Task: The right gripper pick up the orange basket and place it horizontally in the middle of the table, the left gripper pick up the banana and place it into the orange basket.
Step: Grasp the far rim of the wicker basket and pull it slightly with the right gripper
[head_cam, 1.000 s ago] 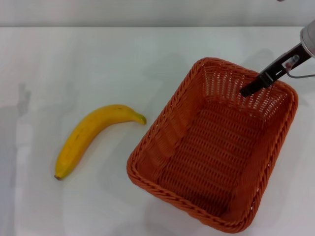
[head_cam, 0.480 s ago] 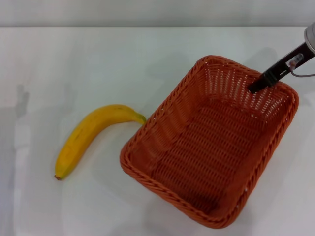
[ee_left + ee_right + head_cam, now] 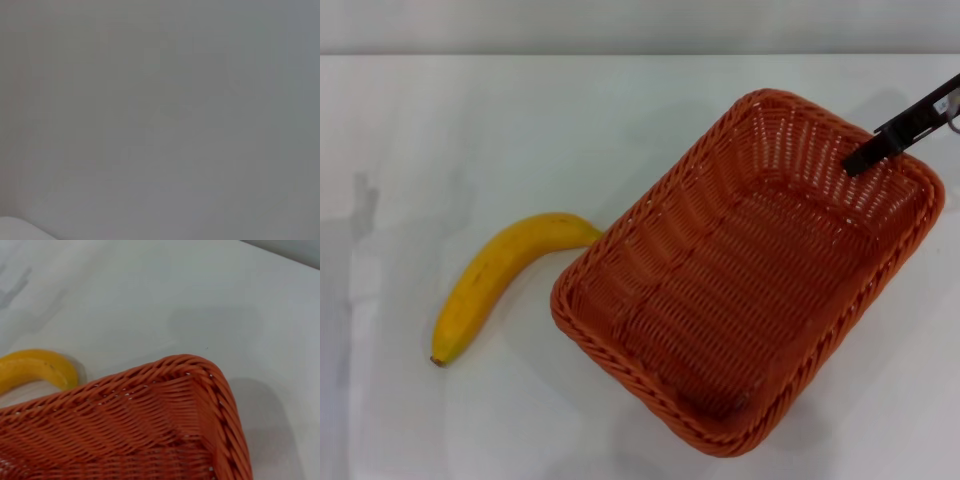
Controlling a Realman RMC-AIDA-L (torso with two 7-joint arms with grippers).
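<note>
Since a second ago the orange basket point(image 3: 750, 275) has slid and swung left, so its near-left rim now covers the stem end of the banana point(image 3: 498, 277), which was fully clear before. The banana itself hasn't budged, lying on the left half of the table point(image 3: 470, 130) with its dark tip toward the near edge. The basket looks tipped up, sitting at an angle rather than square to the table, its far-right corner up by the right gripper point(image 3: 865, 160). That gripper comes in from the right edge, one slim black finger poking down inside the far wall of the basket; it seems to be gripping the rim there, but the other finger is hidden, so I honestly can't tell how the claw is set. The table is plain white and smooth, with a pale wall strip along the far edge and soft shadows on the left. The right wrist view shows just one braided basket corner point(image 3: 200, 375) and a bit of banana point(image 3: 35, 370) beyond it. The left wrist view is flat grey, and the left gripper isn't visible anywhere.
</note>
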